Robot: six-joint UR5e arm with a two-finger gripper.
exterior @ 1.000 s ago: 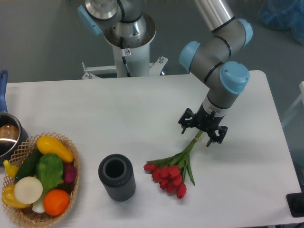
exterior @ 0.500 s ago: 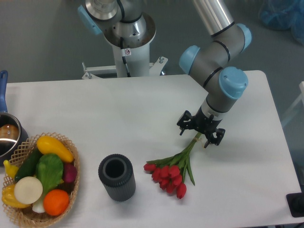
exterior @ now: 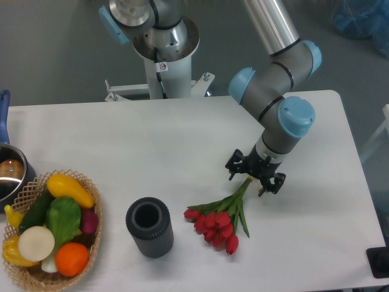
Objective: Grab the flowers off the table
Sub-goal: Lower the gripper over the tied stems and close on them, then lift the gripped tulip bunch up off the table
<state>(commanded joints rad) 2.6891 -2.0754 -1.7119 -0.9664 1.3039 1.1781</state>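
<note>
Grey floor fills the background behind the table, which is white, with rounded corners, and takes most of the view. We see the arm coming down from about 12 o'clock, a silver tube with grey joints and light blue caps, and its round white base stands behind the far edge of the table.

At about 8 o'clock, near the left front corner, sits a woven basket filled with vegetables in yellow, green, white, orange and dark red colours. At 9 o'clock, cut by the left edge, we see part of a metal pot with a blue handle. A dark grey cylinder, ribbed and open on top, stands upright between the basket and the flowers, near 6 o'clock.

The flowers lie flat on the table at about 5 o'clock from the centre. Their red heads point toward the front edge, and the green stems run up toward 1 o'clock.

The gripper is black and hangs low over the top end of the stems. Its fingers stand on both sides of the stems with a wide gap between them. They do not press the stems yet and only stand beside them.
</note>
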